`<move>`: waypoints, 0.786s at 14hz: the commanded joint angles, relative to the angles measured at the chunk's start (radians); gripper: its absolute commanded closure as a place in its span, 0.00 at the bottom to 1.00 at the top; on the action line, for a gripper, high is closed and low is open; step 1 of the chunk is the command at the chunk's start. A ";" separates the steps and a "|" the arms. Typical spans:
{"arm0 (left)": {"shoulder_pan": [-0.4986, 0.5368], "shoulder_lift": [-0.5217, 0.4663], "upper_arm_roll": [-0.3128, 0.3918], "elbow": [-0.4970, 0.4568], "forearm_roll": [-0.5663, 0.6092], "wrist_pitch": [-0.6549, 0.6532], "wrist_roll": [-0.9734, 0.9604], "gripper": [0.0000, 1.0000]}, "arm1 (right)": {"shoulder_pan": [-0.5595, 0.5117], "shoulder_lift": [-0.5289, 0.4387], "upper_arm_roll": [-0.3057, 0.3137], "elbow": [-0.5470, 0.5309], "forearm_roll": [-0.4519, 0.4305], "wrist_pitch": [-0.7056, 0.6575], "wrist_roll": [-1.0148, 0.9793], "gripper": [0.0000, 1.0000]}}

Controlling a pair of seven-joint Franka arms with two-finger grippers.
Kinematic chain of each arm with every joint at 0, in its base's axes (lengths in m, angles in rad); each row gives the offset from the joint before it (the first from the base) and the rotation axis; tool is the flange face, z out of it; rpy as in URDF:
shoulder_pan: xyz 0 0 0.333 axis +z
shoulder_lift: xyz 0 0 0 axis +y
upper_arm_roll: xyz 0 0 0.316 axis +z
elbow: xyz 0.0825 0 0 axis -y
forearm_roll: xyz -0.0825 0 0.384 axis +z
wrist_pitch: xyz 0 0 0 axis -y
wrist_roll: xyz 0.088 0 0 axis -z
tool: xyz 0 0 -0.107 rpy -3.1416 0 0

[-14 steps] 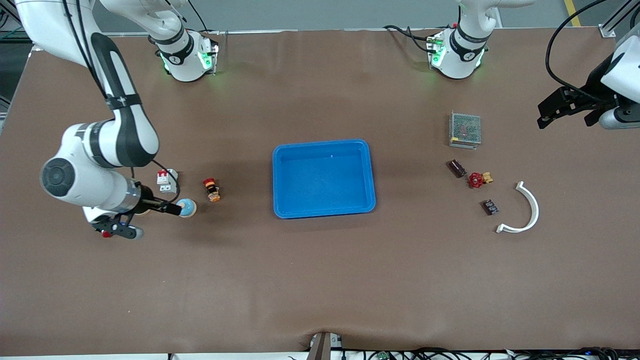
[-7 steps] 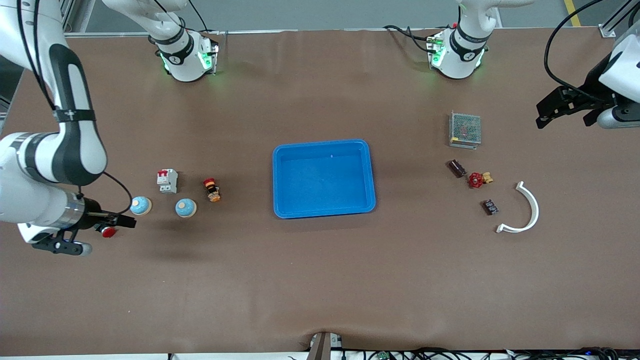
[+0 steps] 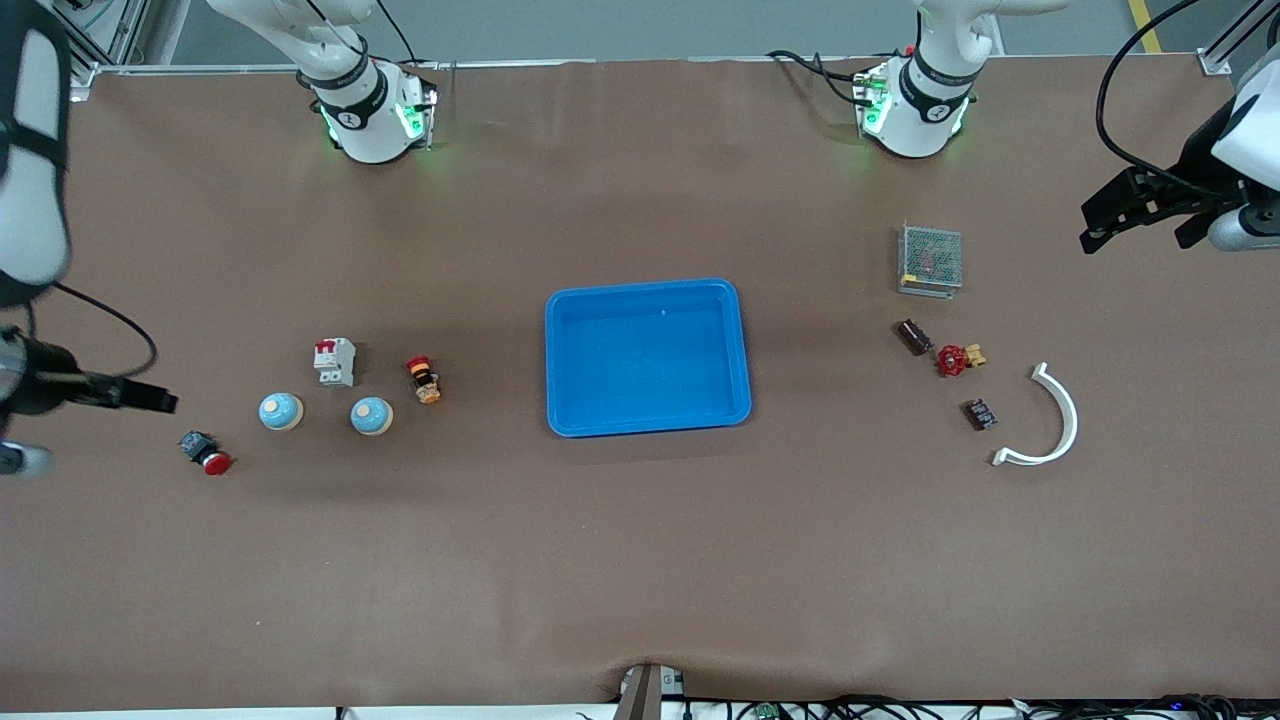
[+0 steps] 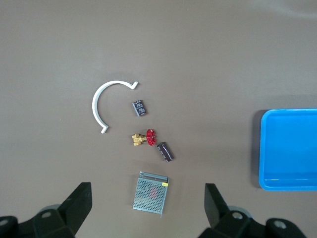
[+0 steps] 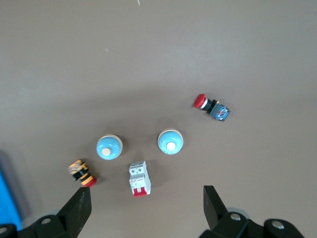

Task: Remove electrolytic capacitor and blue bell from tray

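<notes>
blue tray (image 3: 742, 345), no legible writing

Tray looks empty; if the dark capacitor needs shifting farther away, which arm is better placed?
Left: its open left pincer hangs over the table end holding the capacitor; the right pincer is over the bells.

You've got the tray (image 3: 742, 345) mid-table: bright blue, shallow, rectangular with rounded corners and a raised rim, sitting flat, its bare blue floor showing. The electrolytic capacitor (image 3: 913, 336) is a small dark cylinder lying on its side on the table, well apart from the tray toward the left arm's end. Two blue bells sit upright on the table toward the right arm's end, near bell (image 3: 371, 416) closer to the tray, outer bell (image 3: 281, 411) beside it, not touching.
</notes>
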 commanded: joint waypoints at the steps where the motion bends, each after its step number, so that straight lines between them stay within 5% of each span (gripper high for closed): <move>1: -0.004 -0.016 0.011 -0.014 -0.015 -0.003 -0.003 0.00 | -0.012 -0.122 0.017 -0.031 -0.009 -0.031 0.010 0.00; 11: -0.002 -0.016 0.008 -0.013 -0.015 0.000 0.012 0.00 | 0.000 -0.409 0.021 -0.183 0.000 -0.103 0.013 0.00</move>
